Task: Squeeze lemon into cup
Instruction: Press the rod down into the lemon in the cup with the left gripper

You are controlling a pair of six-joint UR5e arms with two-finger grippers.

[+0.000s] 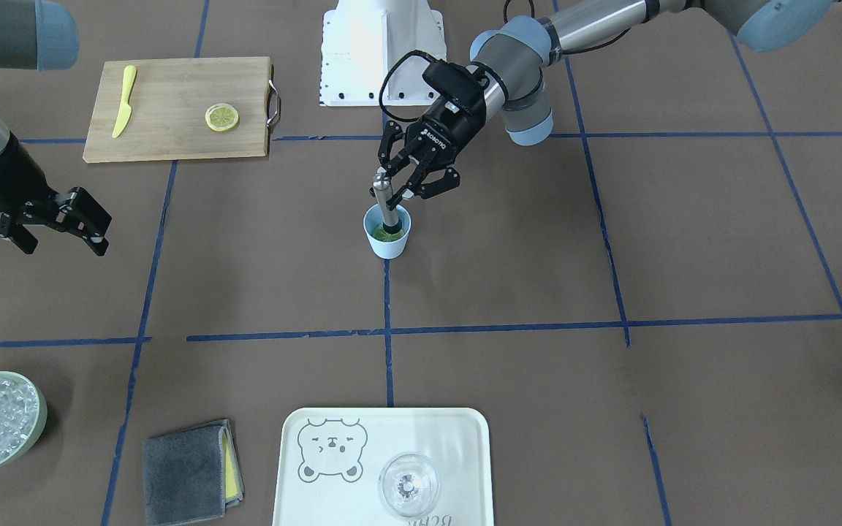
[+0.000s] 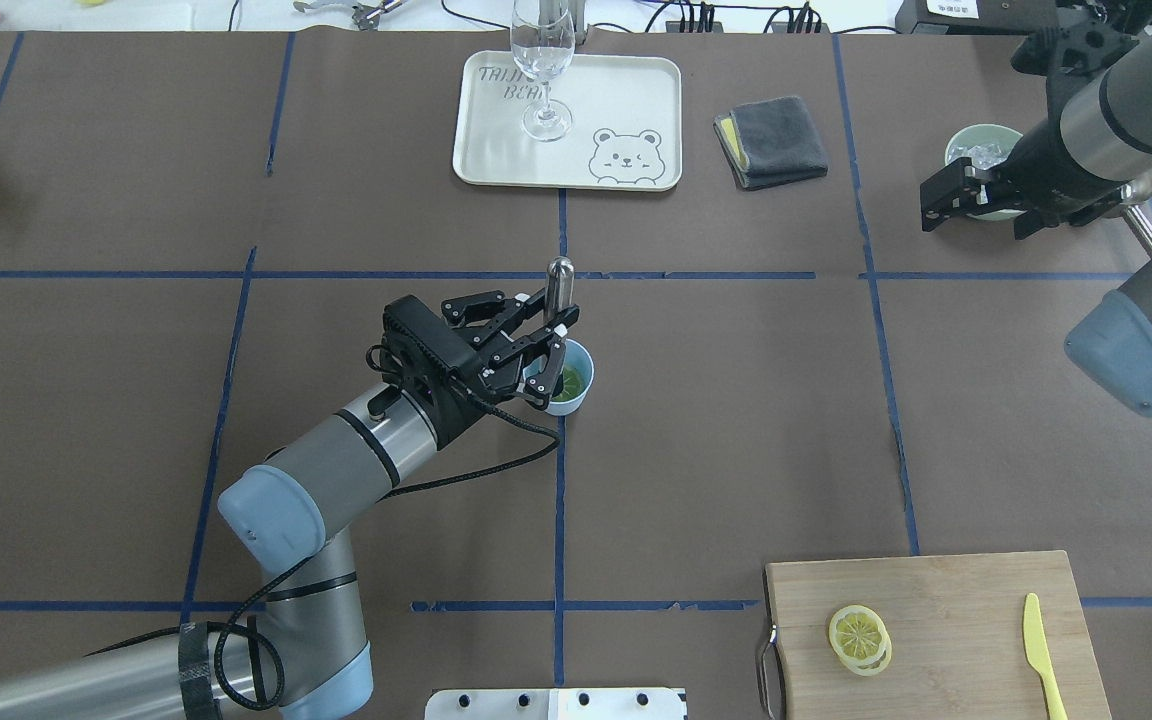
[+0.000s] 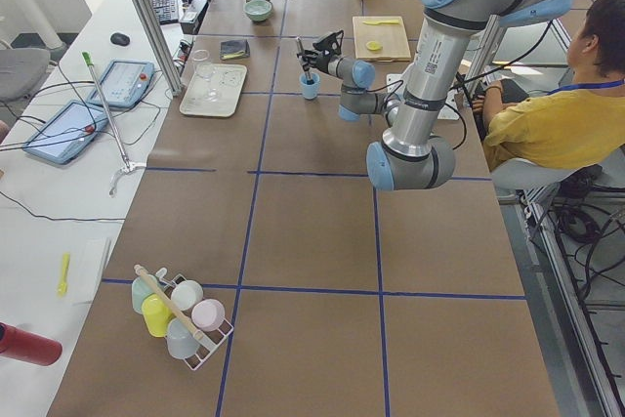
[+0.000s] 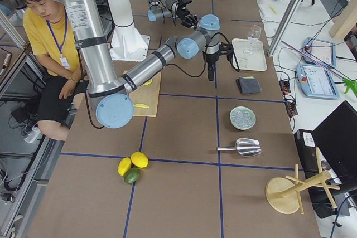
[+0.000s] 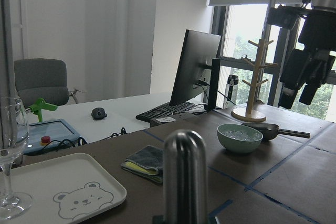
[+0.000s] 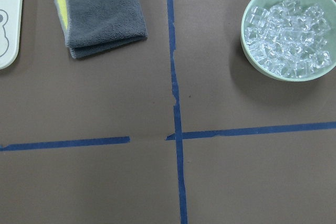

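Observation:
The pale-blue cup stands mid-table with something green inside; it also shows in the overhead view. My left gripper is shut on a metal rod that stands upright with its lower end in the cup. The rod's rounded top stands in the lower middle of the left wrist view. The lemon slice lies on the wooden cutting board, far from both grippers; in the overhead view two slices lie stacked. My right gripper hangs open and empty above the table, near the ice bowl.
A yellow plastic knife lies on the board. A green bowl of ice, a folded grey cloth, and a white bear tray holding a clear glass line the side of the table opposite the robot.

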